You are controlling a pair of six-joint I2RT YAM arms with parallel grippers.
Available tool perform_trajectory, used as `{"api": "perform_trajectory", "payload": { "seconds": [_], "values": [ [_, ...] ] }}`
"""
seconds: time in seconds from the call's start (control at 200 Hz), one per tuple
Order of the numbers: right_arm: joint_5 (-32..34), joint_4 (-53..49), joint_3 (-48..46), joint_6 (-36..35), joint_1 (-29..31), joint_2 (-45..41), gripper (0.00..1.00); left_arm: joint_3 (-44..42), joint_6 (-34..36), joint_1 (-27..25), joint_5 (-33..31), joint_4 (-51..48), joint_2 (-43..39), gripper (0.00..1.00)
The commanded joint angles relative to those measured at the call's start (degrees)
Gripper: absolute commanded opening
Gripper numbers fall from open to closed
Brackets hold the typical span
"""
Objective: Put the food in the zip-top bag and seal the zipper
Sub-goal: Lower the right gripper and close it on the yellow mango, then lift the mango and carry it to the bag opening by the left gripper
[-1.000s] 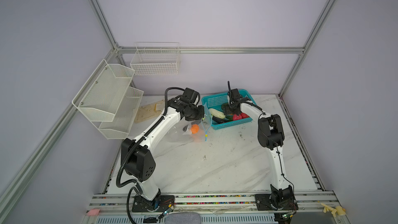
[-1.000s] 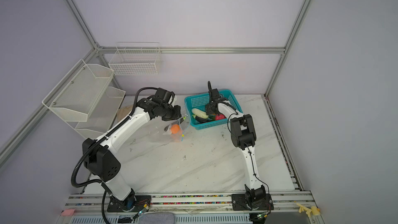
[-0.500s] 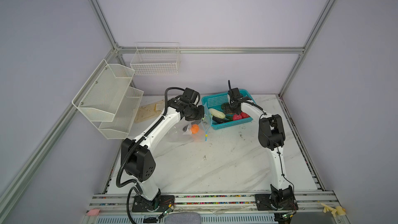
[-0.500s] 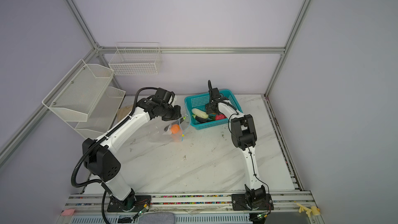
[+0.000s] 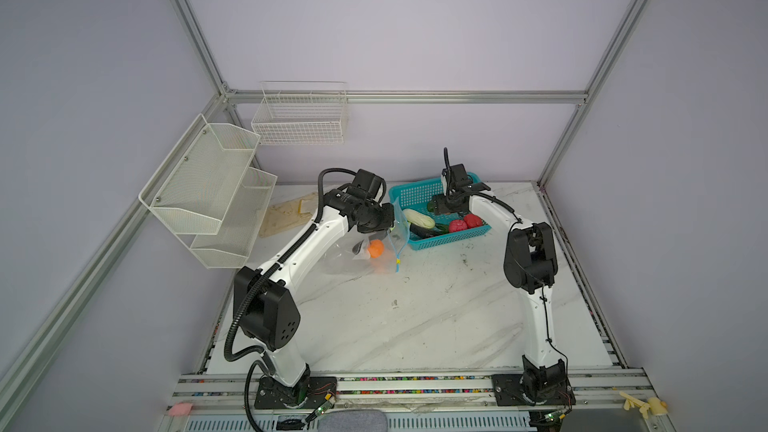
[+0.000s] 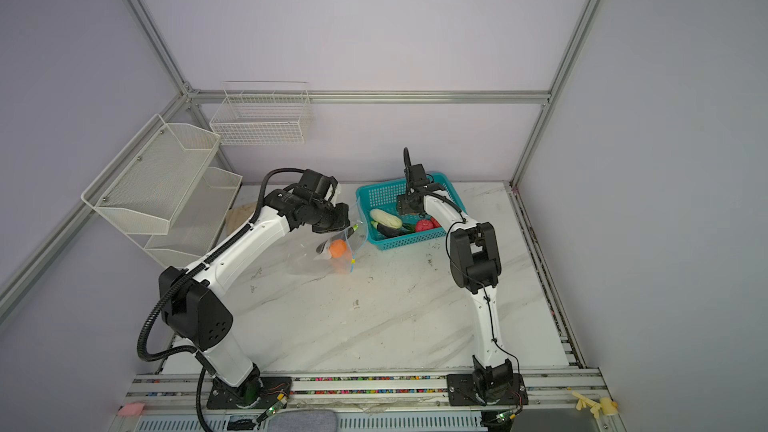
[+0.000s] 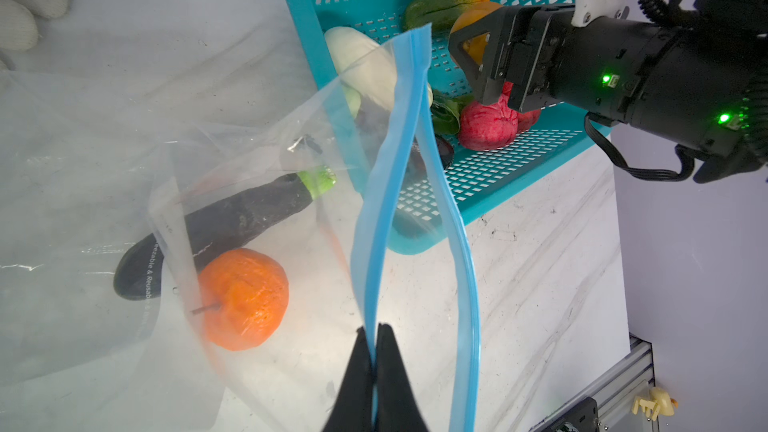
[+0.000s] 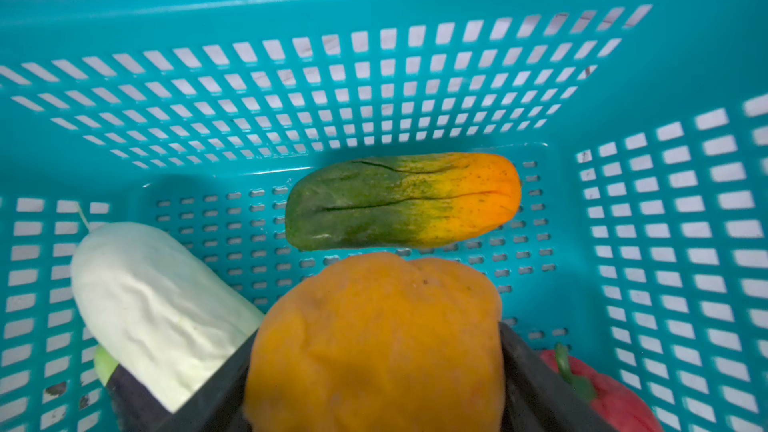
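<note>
Left gripper first: its black fingertips are pinched tight on one lip of the zipper. That lifts the blue strip so the mouth of the zip-top bag gapes toward the teal basket just beside it. Down inside the clear plastic lie an orange fruit and a dark eggplant, side by side, with the bag's body resting on the marble table. The yellow slider tab sits near the strip's lower end. Over in the basket, the right gripper has its jaws set wide against both sides of a yellow-orange fruit. Around it rest a white vegetable, a green-to-orange piece, a red pepper and a pink-red fruit.
</note>
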Motion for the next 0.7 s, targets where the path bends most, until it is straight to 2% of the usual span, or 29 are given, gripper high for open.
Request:
{"api": "perform_trajectory", "payload": {
  "seconds": [0.0,0.44,0.695],
  "values": [
    [0.4,0.8,-1.2,0.6,0.3,-3.8,0.79,0.3,-0.5,0.3,0.1,1.6,-0.7,0.00],
    [-3.7,2.4,-5.0,1.4,0.2,-10.9,0.75,0.5,-0.6,0.3,0.1,1.6,-0.7,0.00],
    [-11.4,5.5,-11.5,3.2,0.6,-18.8,0.74,0.7,-0.7,0.3,0.3,1.7,-0.6,0.00]
  ]
}}
